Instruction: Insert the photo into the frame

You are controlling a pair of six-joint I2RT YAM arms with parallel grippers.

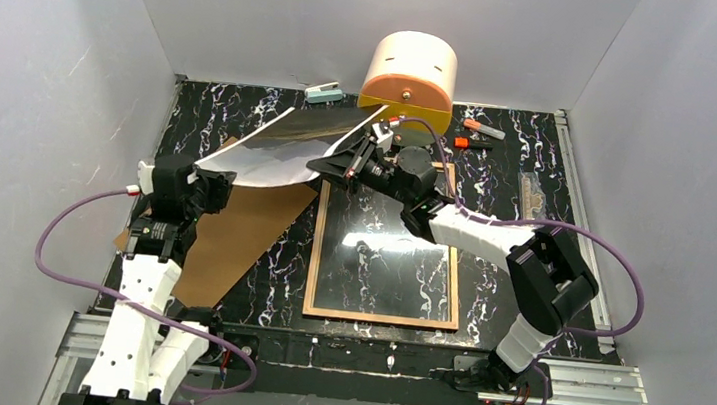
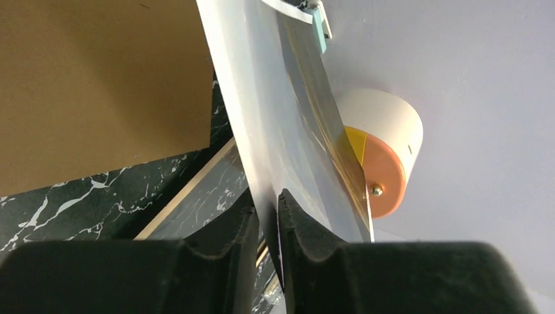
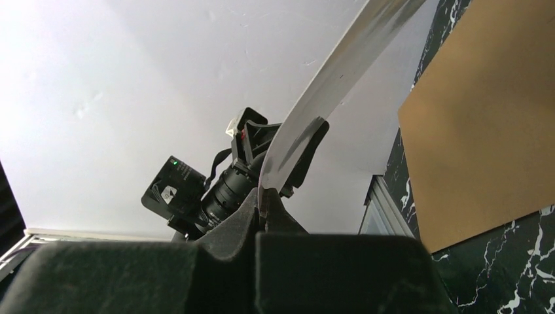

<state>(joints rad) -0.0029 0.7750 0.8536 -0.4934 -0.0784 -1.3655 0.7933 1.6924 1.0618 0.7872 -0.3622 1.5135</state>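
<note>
Now: the photo hangs between two arms, with the frame waiting below

From overhead, the photo (image 1: pixel 275 148) is up off the bench (image 1: pixel 509 163), bowed, with its printed side showing upward. The left end effector (image 1: pixel 208 177) pinches its near-left corner. The right end effector (image 1: pixel 333 165) pinches the opposite edge. The frame (image 1: pixel 378 317) lies flat with its tan rim up and its glass bare, near-right of the sheet. A brown backing board (image 1: pixel 230 239) lies to the frame's left.

From the left wrist, both fingers sit narrowly closed on the sheet's edge. The sheet curves away toward an orange-faced drum (image 2: pixel 383 173).

From the right wrist, the fingers clamp the other edge tightly, and the sheet arcs up and away.

To do this step well, I judge both arms should travel together so the sheet neither stretches nor buckles. They should carry it squarely over the opening, seat one edge inside the rim, then lower it flat. With the rim facing up, the print probably needs to face the glass.
</note>
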